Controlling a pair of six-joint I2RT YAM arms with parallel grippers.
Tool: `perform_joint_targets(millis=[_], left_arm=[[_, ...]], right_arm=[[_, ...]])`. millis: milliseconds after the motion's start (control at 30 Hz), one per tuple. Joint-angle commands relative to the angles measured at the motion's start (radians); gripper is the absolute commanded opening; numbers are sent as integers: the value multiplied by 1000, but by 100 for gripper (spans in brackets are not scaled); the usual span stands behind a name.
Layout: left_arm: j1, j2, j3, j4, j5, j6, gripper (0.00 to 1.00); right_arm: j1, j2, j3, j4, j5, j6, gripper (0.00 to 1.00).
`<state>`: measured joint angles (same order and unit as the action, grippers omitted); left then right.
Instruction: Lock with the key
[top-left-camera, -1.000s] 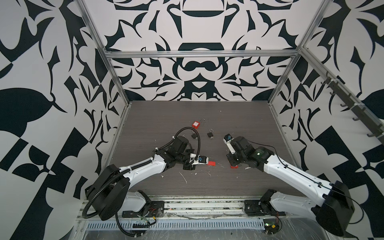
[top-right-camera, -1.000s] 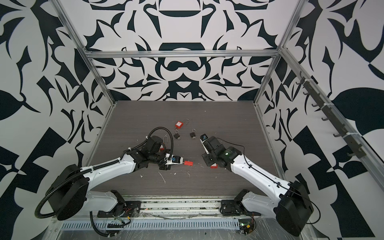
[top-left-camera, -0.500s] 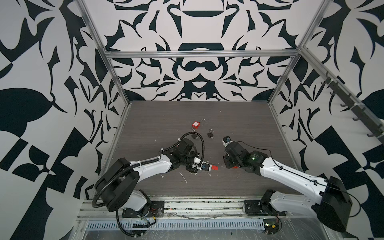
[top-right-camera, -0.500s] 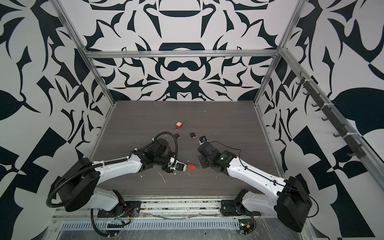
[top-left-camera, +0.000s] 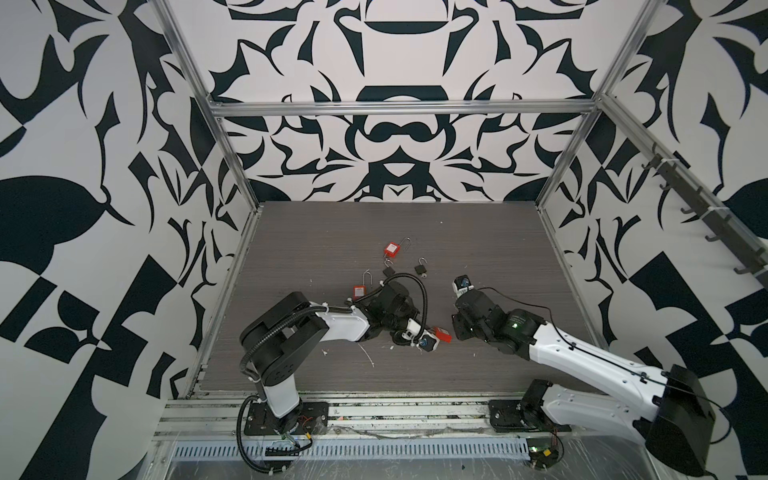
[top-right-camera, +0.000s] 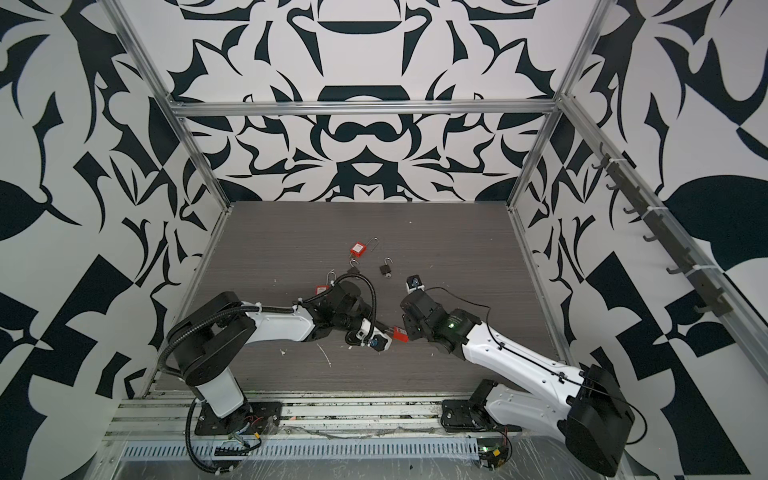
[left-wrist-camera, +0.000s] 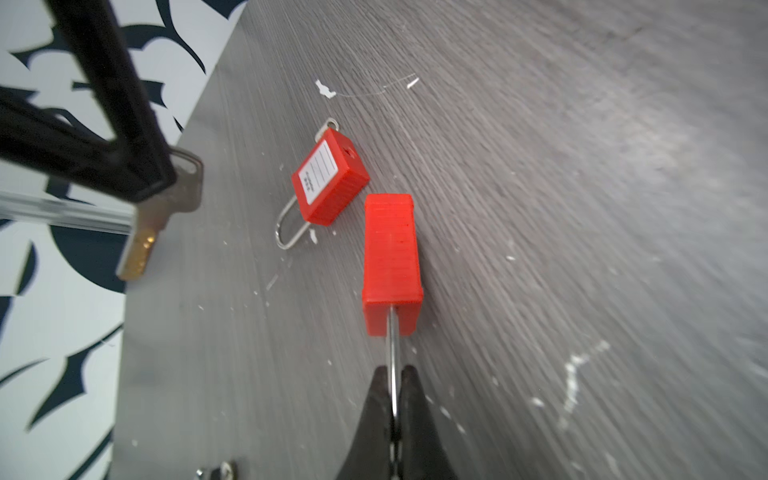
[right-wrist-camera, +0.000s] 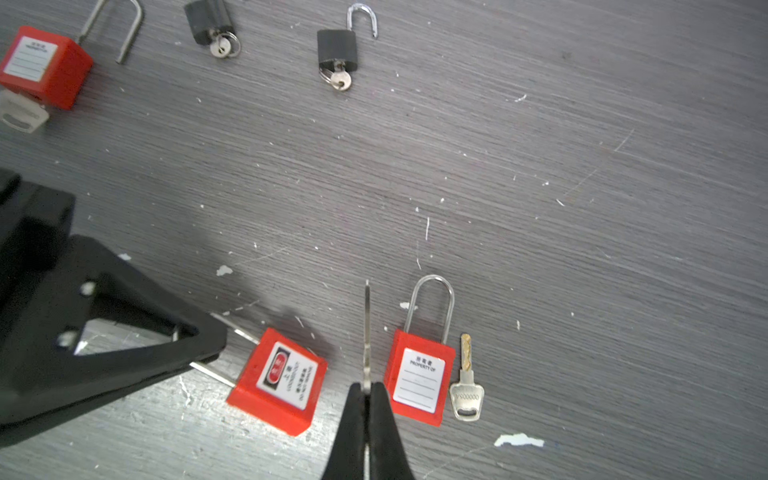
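My left gripper (left-wrist-camera: 392, 376) is shut on the steel shackle of a red padlock (left-wrist-camera: 390, 262), whose body sticks out ahead of the fingers just above the table. In both top views this padlock (top-left-camera: 442, 333) (top-right-camera: 400, 333) hangs between the two grippers. My right gripper (right-wrist-camera: 365, 386) is shut on a flat silver key (right-wrist-camera: 366, 332), seen edge-on. In the left wrist view the key (left-wrist-camera: 166, 199) points its brass tip away from the padlock. In the right wrist view the held padlock (right-wrist-camera: 278, 380) lies just beside the key, apart from it.
A second red padlock (right-wrist-camera: 419, 374) lies on the table with a loose key (right-wrist-camera: 467, 386) beside it. Farther back are two black padlocks (top-left-camera: 422, 269) (top-left-camera: 388, 270) with keys in them and two more red padlocks (top-left-camera: 392, 249) (top-left-camera: 358, 291). Patterned walls enclose the table.
My left gripper has carried the red padlock to the right, toward the right gripper, and the left elbow has swung inward. The right gripper with the key has shifted slightly.
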<state>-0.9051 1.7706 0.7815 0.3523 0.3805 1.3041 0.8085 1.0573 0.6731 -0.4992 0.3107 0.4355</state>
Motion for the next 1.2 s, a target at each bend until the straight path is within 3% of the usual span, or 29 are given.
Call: perform_joint_targets(millis=[0,67,167,433,600,800,933,1167], left_arm=[[-8,44,19,36,-47,63,0],[-8,57,27,41,-53,63,4],[-8,64,31,39,-51,66,23],[-8,23,3,31,-60,19,43],[-8,-78,-13,1,-103,-184,46],[-6,-254,-49,-76,-223,-584,46],[-6,-367,-89,-129,-275,-821,46],[-6,-487,-226,-55,-393,-955,46]], right_arm=[[8,-25,-2,2,30,20,0],[8,-28,-4,-3,30,19,0],[8,-31,-13,-3,25,19,0],[9,-52,-31,-1,15,9,0],[9,-39,-22,6,-55,-76,0],[9,89,56,-31,-142,-177,0],[9,185,123,-61,-134,-213,0],[8,344,231,-134,-44,-242,0]])
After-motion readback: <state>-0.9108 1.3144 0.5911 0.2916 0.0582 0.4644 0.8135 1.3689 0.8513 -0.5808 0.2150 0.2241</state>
